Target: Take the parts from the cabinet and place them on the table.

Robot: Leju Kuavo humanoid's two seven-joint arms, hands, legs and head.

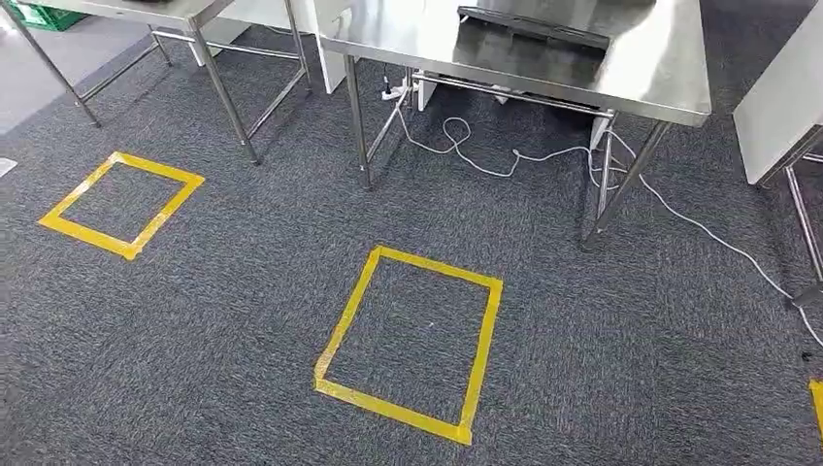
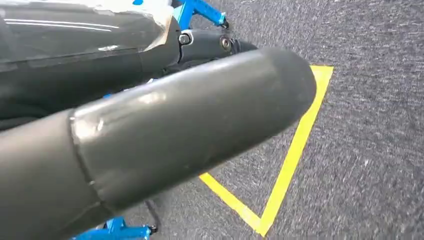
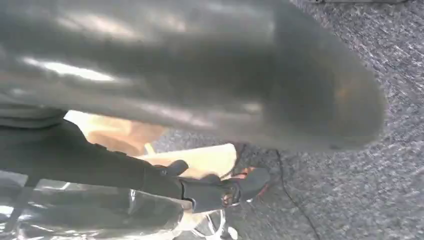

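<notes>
At the top centre of the head view stood the steel table [image 1: 670, 78], ahead of the robot; the left hand [image 2: 165, 135] was empty, the right hand [image 3: 200, 75] empty too, both low.

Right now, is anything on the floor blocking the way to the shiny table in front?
Nothing visible stands in the way. Between the robot and the steel table lies carpet with a flat yellow tape square. A white cable trails on the floor under the table and out beside its legs.
</notes>
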